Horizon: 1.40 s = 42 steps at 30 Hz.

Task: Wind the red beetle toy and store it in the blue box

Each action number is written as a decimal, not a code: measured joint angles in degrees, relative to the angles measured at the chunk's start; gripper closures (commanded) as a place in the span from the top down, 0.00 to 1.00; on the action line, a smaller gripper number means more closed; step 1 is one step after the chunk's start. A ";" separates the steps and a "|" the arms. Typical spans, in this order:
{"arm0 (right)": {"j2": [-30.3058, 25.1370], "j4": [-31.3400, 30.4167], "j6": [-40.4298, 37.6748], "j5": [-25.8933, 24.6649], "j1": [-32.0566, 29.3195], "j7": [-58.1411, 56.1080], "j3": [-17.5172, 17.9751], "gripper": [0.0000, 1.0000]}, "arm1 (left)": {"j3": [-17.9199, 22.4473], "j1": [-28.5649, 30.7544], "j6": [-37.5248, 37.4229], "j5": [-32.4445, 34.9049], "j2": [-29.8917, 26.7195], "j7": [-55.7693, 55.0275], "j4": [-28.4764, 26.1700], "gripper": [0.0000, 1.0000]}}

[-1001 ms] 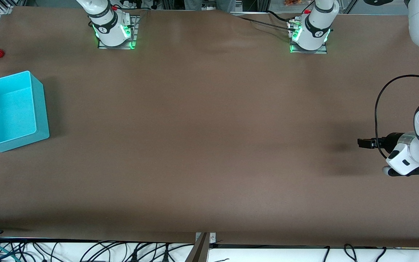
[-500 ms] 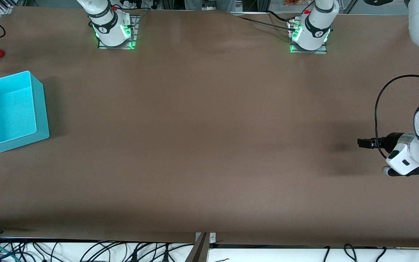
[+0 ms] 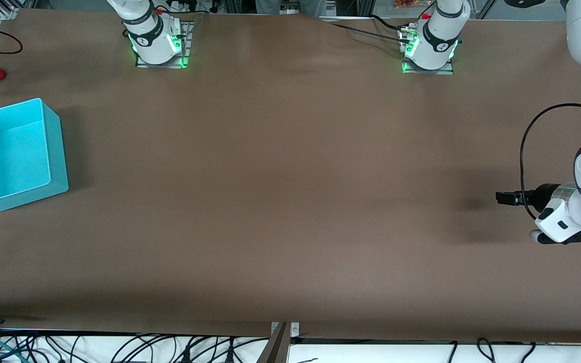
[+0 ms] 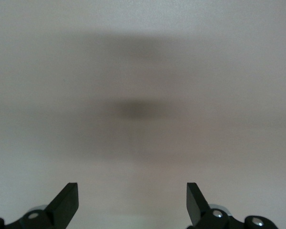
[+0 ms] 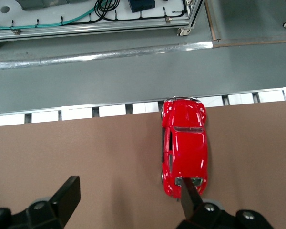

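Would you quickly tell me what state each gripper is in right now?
Left gripper: open, holding nothing, over bare table.
Right gripper: open, holding nothing, over the red beetle toy at the table edge.

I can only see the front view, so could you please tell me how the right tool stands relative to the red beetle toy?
Observer: The right tool hangs over the table edge, one finger above the end of the red beetle toy, not straddling it.
Operator: Thank you. Are its fingers open?
Observer: Yes, wide apart, with nothing held.
Operator: And the left tool?
Observer: The left tool is open too, over bare table; that arm waits.
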 measured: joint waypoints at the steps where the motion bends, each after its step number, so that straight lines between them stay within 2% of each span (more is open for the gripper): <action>1: 0.03 -0.17 0.34 0.00 -0.05 -0.01 0.01 1.00 | 0.00 0.00 0.00 0.00 0.00 0.01 0.00 1.00; 13: 0.13 -3.12 2.92 0.00 -2.70 -4.01 0.02 1.00 | 0.00 0.00 0.00 0.00 0.05 0.10 0.00 1.00; 24: 0.13 -3.39 3.20 0.00 -4.99 -6.99 0.02 1.00 | 0.00 0.05 -1.59 0.00 -0.22 1.44 0.59 1.00; 32: 0.13 -3.14 3.51 0.00 -6.70 -10.22 0.02 1.00 | -0.17 0.04 -3.41 -0.01 -3.31 1.71 1.60 1.00; 42: 0.36 -2.09 3.52 -0.01 -8.08 -11.90 1.50 1.00 | -4.19 -0.20 -3.98 -0.05 -6.56 1.96 1.62 1.00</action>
